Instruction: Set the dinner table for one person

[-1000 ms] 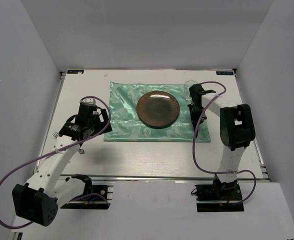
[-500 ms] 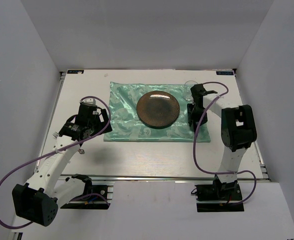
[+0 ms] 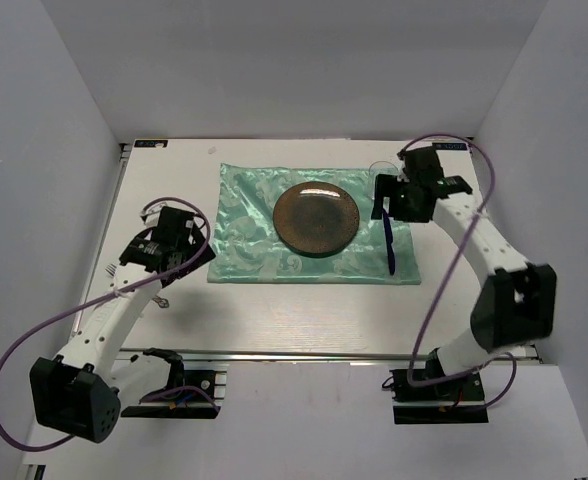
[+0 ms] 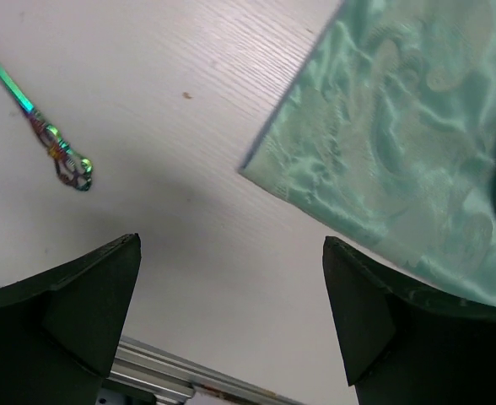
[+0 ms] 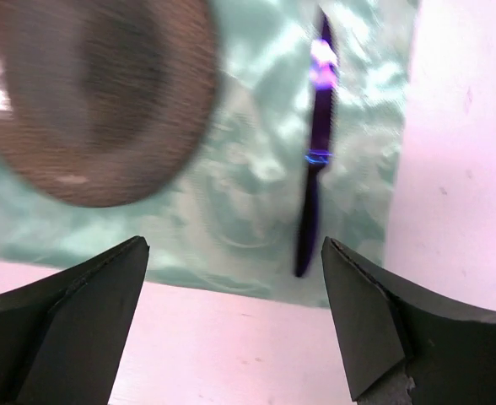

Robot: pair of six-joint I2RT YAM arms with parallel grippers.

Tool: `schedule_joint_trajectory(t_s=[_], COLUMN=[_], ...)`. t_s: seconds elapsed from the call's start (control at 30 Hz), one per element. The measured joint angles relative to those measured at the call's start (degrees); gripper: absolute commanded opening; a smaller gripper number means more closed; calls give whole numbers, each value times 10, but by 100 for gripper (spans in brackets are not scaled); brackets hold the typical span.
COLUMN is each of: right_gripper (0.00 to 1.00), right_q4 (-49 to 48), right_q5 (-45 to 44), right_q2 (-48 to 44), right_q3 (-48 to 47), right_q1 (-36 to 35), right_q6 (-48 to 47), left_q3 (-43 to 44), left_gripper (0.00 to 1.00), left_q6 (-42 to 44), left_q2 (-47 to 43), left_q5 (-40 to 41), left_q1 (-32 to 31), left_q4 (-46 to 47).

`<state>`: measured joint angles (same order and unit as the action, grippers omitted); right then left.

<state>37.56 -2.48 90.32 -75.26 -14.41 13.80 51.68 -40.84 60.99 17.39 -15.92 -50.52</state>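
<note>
Now the dinner table lies under both arms: rigid, smooth, slippery, nothing to grasp. Left gripper hangs spread and empty, thin fork at ten o'clock, best pinched mid-handle. Right gripper is released too, knife at twelve o'clock on the cloth.
</note>
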Motion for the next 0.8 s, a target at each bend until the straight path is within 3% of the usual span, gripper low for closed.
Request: schedule_joint_trajectory(t_s=[0.2, 0.37, 0.57, 0.8], right_gripper=[89, 89, 89, 89], right_q4=[-75, -151, -253, -324], right_q5=[117, 243, 369, 435], right_q2=[-175, -263, -339, -382], right_q3=[99, 240, 361, 376], right_q1=[-17, -41, -66, -75], right_q6=[-3, 21, 87, 111], left_q3=[22, -38, -101, -130], left_gripper=[98, 98, 97, 93], left_q6=[-108, -157, -200, -207], left_q2=[66, 82, 144, 178], left_q5=[34, 31, 44, 49], left_q1=[104, 201, 248, 271], left_q4=[-37, -30, 30, 115])
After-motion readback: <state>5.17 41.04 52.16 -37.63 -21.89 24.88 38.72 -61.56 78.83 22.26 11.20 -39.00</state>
